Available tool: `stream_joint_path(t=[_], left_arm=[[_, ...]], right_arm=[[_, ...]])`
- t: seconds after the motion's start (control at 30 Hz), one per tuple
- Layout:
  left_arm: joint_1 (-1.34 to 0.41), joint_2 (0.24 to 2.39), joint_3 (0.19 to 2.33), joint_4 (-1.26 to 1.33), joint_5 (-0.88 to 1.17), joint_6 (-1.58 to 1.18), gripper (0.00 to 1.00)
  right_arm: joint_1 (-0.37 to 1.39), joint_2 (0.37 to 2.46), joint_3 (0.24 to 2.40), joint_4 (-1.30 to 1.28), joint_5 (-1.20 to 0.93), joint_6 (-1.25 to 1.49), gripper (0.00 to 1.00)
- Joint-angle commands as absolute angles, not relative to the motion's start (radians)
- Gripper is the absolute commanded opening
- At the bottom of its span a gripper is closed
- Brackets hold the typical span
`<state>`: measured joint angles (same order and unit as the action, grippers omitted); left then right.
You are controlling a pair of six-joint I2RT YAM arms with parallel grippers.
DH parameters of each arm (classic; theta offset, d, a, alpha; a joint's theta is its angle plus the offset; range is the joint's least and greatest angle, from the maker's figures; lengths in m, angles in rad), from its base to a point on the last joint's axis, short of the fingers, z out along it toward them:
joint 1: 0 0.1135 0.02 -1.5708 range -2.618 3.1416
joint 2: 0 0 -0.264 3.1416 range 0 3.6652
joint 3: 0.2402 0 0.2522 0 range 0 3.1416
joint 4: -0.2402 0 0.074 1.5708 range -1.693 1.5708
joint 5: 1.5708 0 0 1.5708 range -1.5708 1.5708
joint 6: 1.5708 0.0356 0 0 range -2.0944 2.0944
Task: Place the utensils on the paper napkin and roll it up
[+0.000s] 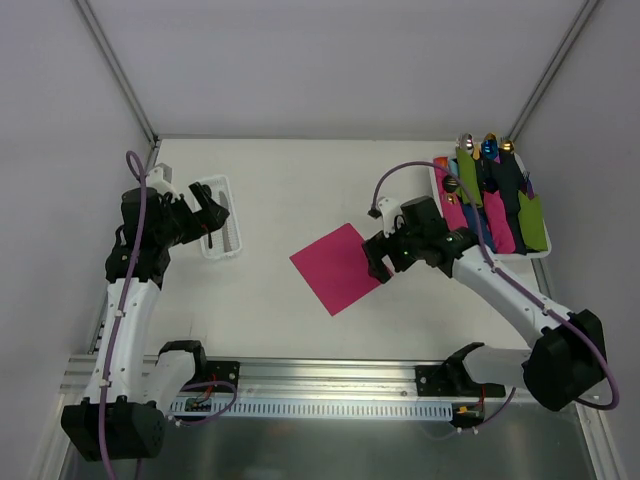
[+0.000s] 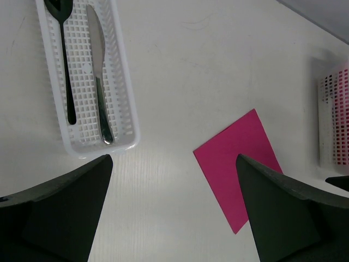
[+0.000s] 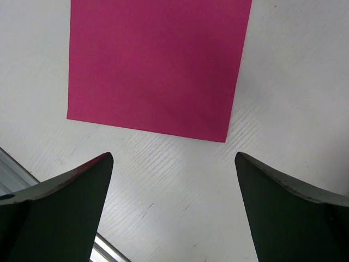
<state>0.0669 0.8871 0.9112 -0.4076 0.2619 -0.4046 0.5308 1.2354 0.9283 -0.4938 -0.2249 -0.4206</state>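
Observation:
The magenta paper napkin (image 1: 335, 268) lies flat and unrolled mid-table; it also shows in the left wrist view (image 2: 240, 164) and the right wrist view (image 3: 158, 65). Two dark utensils, a spoon-like piece (image 2: 64, 60) and a knife (image 2: 98, 82), lie side by side in the narrow white ridged tray (image 2: 126, 82) at the left (image 1: 222, 230). My left gripper (image 1: 212, 220) is open and empty over the tray's near end (image 2: 174, 213). My right gripper (image 1: 378, 262) is open and empty at the napkin's right edge, just off it (image 3: 173, 213).
A white basket (image 1: 541, 252) at the back right holds several rolled napkins in green, blue, black and pink with cutlery heads sticking out; its edge shows in the left wrist view (image 2: 327, 125). The metal rail (image 1: 320, 385) runs along the near edge.

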Motion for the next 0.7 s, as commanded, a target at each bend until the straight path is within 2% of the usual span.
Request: stream_joint_path(t=[0.0,0.37,0.67], left_arm=[[0.072,0.896,0.914,-0.408,0.265,-0.414,0.99],[0.129,0.925,0.946,-0.448,0.310,-0.570,0.99],[0.130,0.836,0.884,-0.451,0.295,-0.607,0.99]], right_arm=[[0.563,1.264,0.930,-0.446,-0.198,-0.390,0.99],[0.748,1.550,1.066,-0.402,-0.077,-0.264,0.99],[0.836,1.730,1.126,-0.357,0.032,-0.244,0.99]])
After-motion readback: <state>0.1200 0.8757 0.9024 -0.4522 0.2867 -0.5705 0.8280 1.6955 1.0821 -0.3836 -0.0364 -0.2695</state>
